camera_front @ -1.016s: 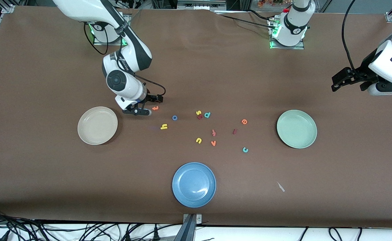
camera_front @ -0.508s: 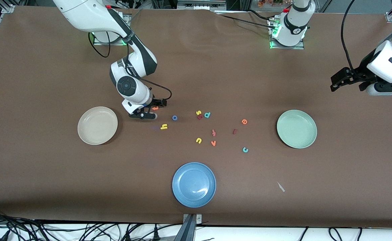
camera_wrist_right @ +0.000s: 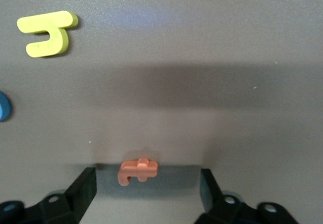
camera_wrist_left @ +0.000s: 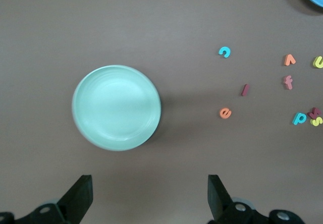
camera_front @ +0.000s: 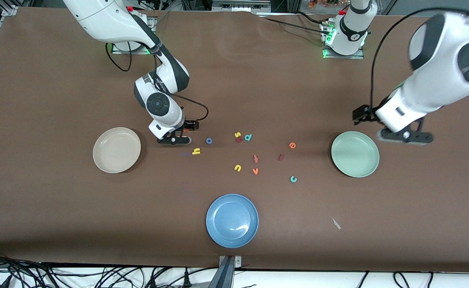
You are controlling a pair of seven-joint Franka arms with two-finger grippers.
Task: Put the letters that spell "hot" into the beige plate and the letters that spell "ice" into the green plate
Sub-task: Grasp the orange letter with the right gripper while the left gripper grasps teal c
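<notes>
Lying bare: beige plate (camera_front: 116, 150), green plate (camera_front: 354, 154)

A brown-covered desk (camera_front: 58, 208) carries a round cream-beige plate (camera_front: 117, 150), a pale mint-green plate (camera_front: 355, 154), a blue plate (camera_front: 232, 220), and small scattered foam letters (camera_front: 254, 158) between them.

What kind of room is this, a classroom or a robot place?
Probably a robot lab: two white robot arms bolted to a brown-covered table, tangled cables along its edge, and foam letters laid out with plates.
</notes>
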